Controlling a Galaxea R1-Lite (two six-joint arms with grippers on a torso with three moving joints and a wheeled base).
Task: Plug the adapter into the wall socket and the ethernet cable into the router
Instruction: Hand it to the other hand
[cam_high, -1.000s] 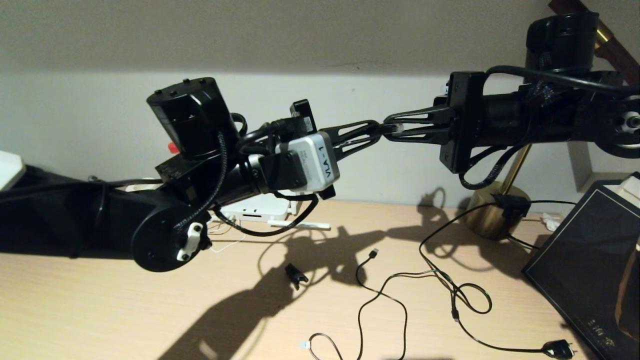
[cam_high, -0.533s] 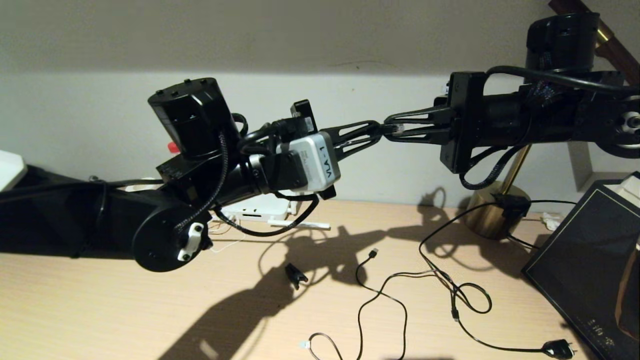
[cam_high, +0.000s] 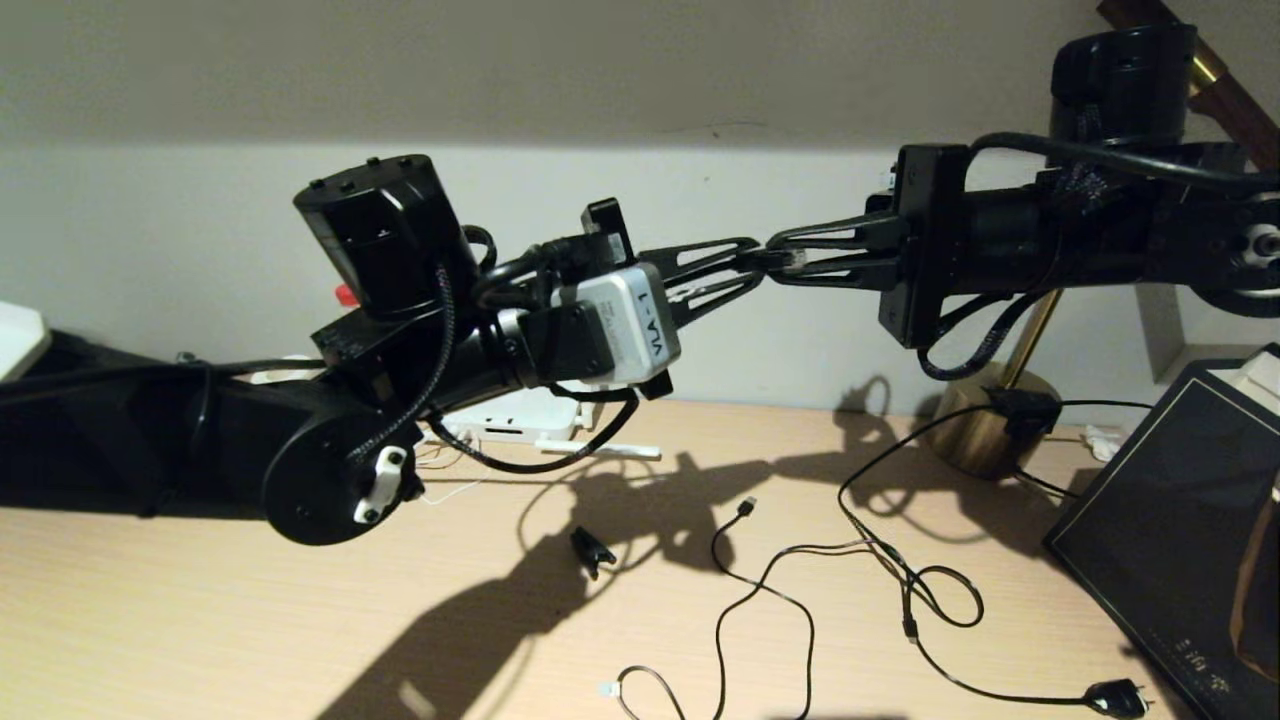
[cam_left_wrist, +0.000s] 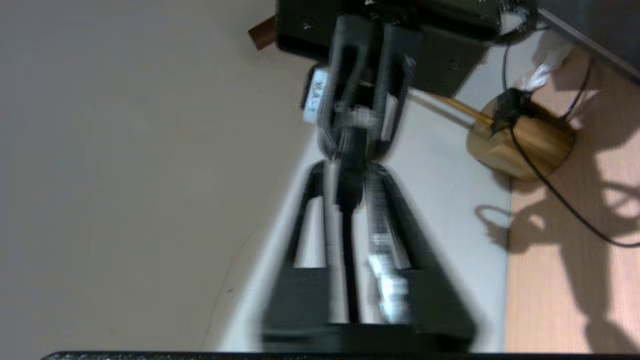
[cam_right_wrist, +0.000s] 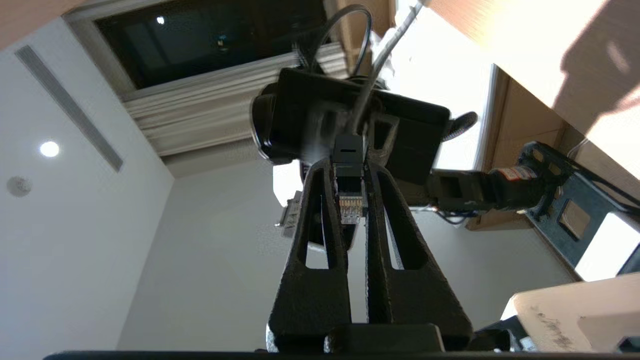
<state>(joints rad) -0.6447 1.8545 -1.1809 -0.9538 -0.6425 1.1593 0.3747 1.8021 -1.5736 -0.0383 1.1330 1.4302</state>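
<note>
Left gripper (cam_high: 748, 268) opened slightly; right gripper (cam_high: 778, 259) clamps ethernet cable (cam_right_wrist: 350, 192) connector midair

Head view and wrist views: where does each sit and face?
Head view: on the head, looking down at the desk; left gripper meets right gripper.
Left wrist view: behind left fingers, facing the right gripper.
Right wrist view: behind right fingers, facing the left gripper.
All share the ethernet cable between them.
</note>
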